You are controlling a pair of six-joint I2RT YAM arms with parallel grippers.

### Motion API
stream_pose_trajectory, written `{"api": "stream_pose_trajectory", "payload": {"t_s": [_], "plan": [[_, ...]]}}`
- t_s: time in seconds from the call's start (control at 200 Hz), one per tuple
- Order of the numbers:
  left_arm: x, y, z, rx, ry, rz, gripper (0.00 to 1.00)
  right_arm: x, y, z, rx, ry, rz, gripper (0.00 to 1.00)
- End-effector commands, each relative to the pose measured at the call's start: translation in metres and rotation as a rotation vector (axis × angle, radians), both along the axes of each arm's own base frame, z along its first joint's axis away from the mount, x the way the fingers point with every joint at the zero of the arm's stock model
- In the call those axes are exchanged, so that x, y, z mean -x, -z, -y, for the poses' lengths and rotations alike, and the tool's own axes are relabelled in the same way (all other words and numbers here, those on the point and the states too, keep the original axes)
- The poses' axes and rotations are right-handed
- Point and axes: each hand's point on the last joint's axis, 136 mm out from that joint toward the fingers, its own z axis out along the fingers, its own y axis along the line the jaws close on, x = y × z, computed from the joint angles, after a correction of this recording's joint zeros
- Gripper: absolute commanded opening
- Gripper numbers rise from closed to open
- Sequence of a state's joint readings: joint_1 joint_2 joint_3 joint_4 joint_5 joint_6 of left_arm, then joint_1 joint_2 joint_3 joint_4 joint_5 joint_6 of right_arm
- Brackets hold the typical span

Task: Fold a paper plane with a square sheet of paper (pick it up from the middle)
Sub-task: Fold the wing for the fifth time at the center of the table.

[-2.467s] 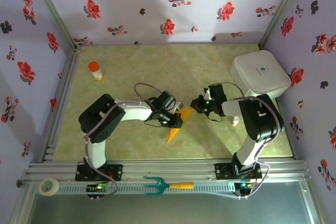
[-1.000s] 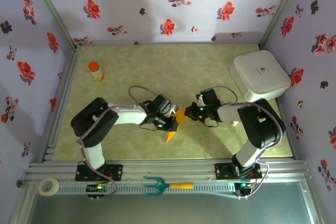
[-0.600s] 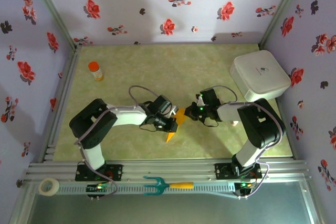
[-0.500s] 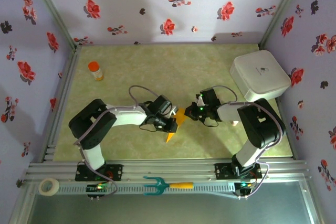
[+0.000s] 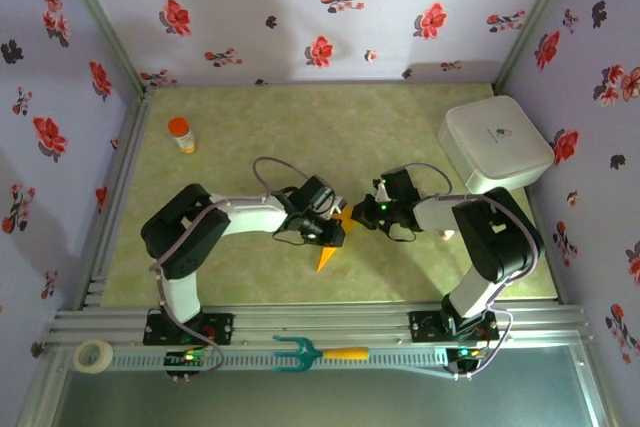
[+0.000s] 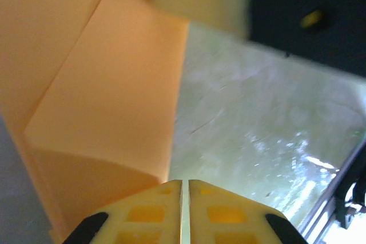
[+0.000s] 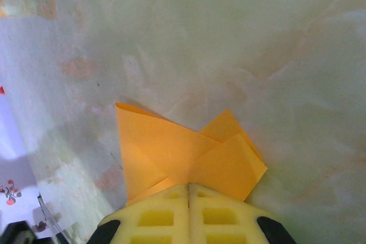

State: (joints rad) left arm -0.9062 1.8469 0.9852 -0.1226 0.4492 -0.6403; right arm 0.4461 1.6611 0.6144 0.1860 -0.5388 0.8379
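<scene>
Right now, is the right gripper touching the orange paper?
Touching. The right wrist view shows the right gripper shut on the edge of the paper.

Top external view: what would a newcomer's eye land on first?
The orange paper, folded to a point, is at mid-table where the left gripper and right gripper, only the right one shut, meet over it. Its creased flaps fan out from the right gripper's closed pads. A white box sits at the back right corner.

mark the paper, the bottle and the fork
paper [image 7: 171,147], right wrist view, middle of the folded flaps
bottle [image 5: 178,127], top view, orange cap
fork [image 5: 345,352], top view, orange handle
</scene>
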Motion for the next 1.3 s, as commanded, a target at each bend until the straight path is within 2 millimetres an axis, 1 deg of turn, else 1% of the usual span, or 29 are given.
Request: {"api": "stream_pose_trajectory", "payload": {"t_s": [0.0, 0.155, 0.405, 0.59, 0.665, 0.73, 0.805, 0.93, 1.04, 1.145, 1.215, 1.295], "plan": [[0.022, 0.018, -0.018, -0.067, 0.026, -0.066, 0.12, 0.015, 0.040, 0.027, 0.161, 0.045, -0.093, 0.00], [0.033, 0.019, -0.035, -0.092, 0.025, -0.069, 0.13, 0.014, 0.041, 0.028, 0.165, 0.046, -0.095, 0.00], [0.048, 0.017, -0.047, -0.090, 0.036, -0.081, 0.14, 0.014, 0.042, 0.030, 0.170, 0.052, -0.096, 0.00], [0.064, 0.023, -0.063, -0.125, 0.040, -0.104, 0.13, 0.014, 0.040, 0.030, 0.169, 0.050, -0.094, 0.00], [0.065, 0.021, -0.068, -0.128, 0.027, -0.090, 0.13, 0.013, 0.039, 0.030, 0.167, 0.050, -0.092, 0.00], [0.061, 0.012, -0.066, -0.106, 0.020, -0.054, 0.12, 0.012, 0.037, 0.029, 0.162, 0.049, -0.087, 0.00], [0.051, -0.004, -0.057, -0.054, 0.009, 0.005, 0.10, 0.010, 0.034, 0.026, 0.150, 0.045, -0.080, 0.00], [0.028, -0.029, -0.041, 0.005, -0.024, 0.083, 0.10, 0.006, 0.029, 0.022, 0.131, 0.040, -0.069, 0.01], [0.010, -0.043, -0.028, 0.050, -0.044, 0.129, 0.11, 0.005, 0.027, 0.022, 0.128, 0.039, -0.064, 0.02], [-0.002, -0.043, -0.018, 0.061, -0.047, 0.125, 0.13, 0.005, 0.027, 0.021, 0.123, 0.035, -0.062, 0.02], [-0.006, -0.036, -0.013, 0.054, -0.036, 0.106, 0.13, 0.005, 0.026, 0.020, 0.117, 0.032, -0.061, 0.02], [-0.004, -0.025, -0.011, 0.038, -0.020, 0.072, 0.12, 0.003, 0.024, 0.018, 0.109, 0.030, -0.058, 0.03]]}}
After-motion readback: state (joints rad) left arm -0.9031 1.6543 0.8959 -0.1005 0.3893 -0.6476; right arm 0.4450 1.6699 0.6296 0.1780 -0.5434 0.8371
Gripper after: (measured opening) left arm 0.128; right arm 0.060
